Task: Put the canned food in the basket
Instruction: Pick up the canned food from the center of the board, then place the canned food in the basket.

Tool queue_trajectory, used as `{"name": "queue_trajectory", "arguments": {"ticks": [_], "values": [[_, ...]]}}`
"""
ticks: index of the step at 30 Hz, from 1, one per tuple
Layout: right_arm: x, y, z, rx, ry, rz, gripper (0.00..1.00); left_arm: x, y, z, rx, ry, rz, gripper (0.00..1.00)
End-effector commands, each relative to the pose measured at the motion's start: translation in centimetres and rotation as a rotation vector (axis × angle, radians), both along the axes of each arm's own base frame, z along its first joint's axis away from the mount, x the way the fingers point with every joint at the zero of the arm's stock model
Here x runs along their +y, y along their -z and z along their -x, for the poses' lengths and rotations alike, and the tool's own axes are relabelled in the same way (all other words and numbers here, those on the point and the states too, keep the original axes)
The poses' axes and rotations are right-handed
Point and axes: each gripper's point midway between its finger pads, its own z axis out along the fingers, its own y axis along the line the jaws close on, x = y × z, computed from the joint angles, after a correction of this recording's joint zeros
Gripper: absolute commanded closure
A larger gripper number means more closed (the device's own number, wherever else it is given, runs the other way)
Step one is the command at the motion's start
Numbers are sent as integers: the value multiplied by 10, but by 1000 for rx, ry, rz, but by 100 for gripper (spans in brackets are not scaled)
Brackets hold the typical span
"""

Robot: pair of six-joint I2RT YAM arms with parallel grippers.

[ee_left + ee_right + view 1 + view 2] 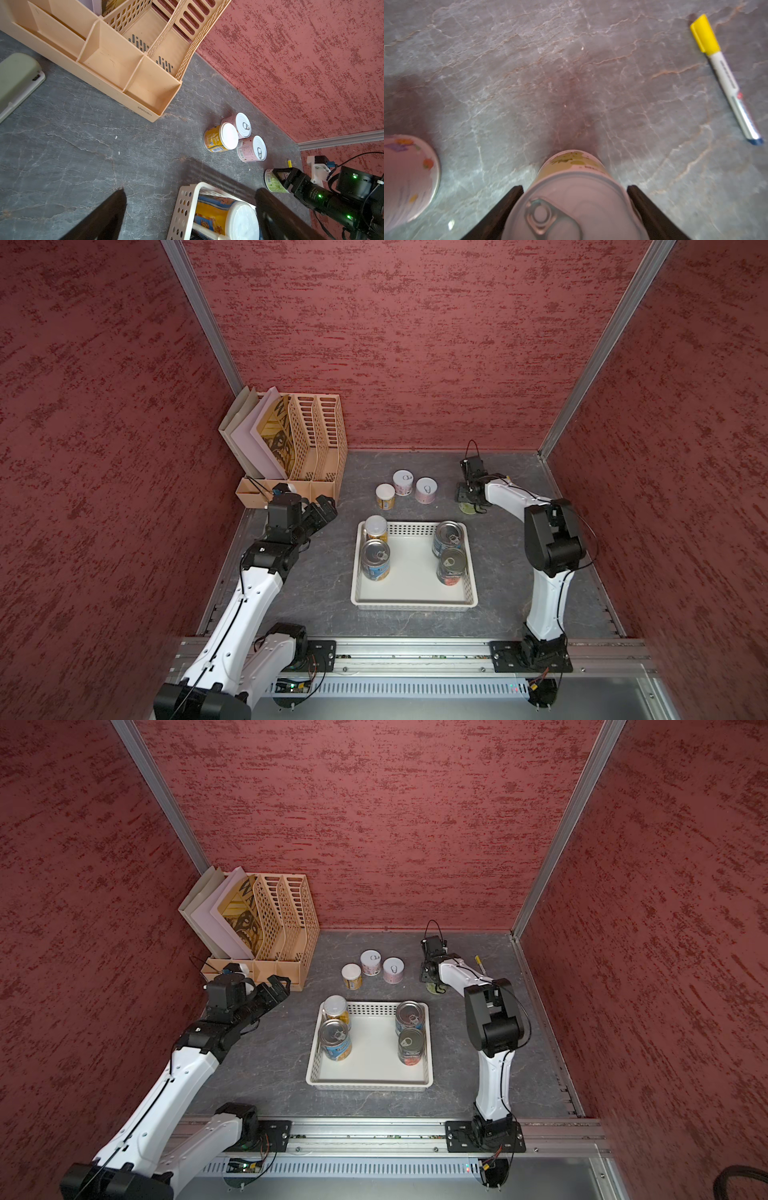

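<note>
The white basket (pixel 413 605) (pixel 368 1083) lies mid-table with several cans standing along its sides, among them a yellow white-lidded one (pixel 376 528) and a silver-topped blue one (pixel 375 559). Behind it stand a yellow can (pixel 385 496) and two pink cans (pixel 403 482) (pixel 425 489). At the far right my right gripper (pixel 467 502) (pixel 575 188) is shut on a green-labelled can (pixel 577 205) (pixel 273 182), one finger on each side. Whether this can rests on the table I cannot tell. My left gripper (pixel 322 510) (pixel 191 193) hangs open and empty by the organizer's front right corner.
A beige file organizer (pixel 291 448) holding folders fills the back left corner. A yellow-capped pen (pixel 724 76) (pixel 478 963) lies right of the green can. A pale green and white object (pixel 18 79) lies on the table in front of the organizer. Red walls enclose three sides.
</note>
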Motion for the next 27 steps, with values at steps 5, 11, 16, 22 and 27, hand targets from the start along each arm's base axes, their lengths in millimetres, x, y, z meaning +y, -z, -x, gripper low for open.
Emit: {"name": "queue_trajectory", "arguments": {"ticks": [5, 11, 16, 22, 27], "values": [[7, -97, -5, -257, 2, -108, 49, 2, -3, -1, -13, -1, 13, 0], [23, -148, 24, -344, -37, -166, 56, 2, -4, -2, -13, 1, 16, 0], [53, -181, 58, -387, -121, -185, 55, 2, -5, -2, -14, 4, 16, 0], [105, -214, 105, -443, -275, -166, 55, 2, -5, -2, -15, 5, 19, 0], [144, -221, 148, -453, -405, -163, 56, 1, -3, -2, -11, 8, 21, 0]]}}
